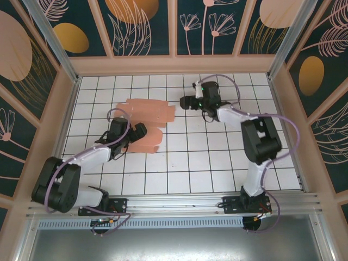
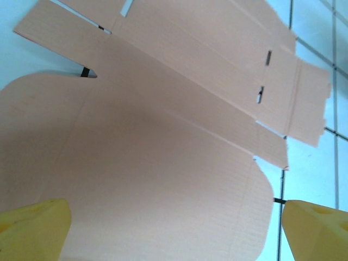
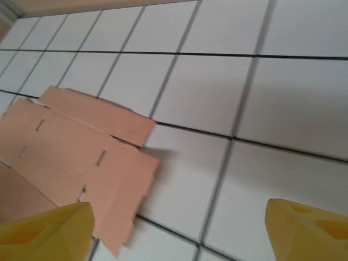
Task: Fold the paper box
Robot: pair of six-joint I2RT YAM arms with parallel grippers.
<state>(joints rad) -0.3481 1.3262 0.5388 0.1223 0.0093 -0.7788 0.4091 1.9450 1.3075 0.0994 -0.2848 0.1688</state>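
Paper box (image 1: 142, 117) flat, no fold made; all left. My left gripper (image 2: 174, 231), right gripper (image 3: 179, 231) both spread, holding nothing.

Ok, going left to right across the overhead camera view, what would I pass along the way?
left arm's elbow → paper box → right gripper → right arm's elbow

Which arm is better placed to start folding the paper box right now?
Left, likely: the left claw, open, hovers directly over the paper box. The right claw, also open, sits beside its edge over the table.
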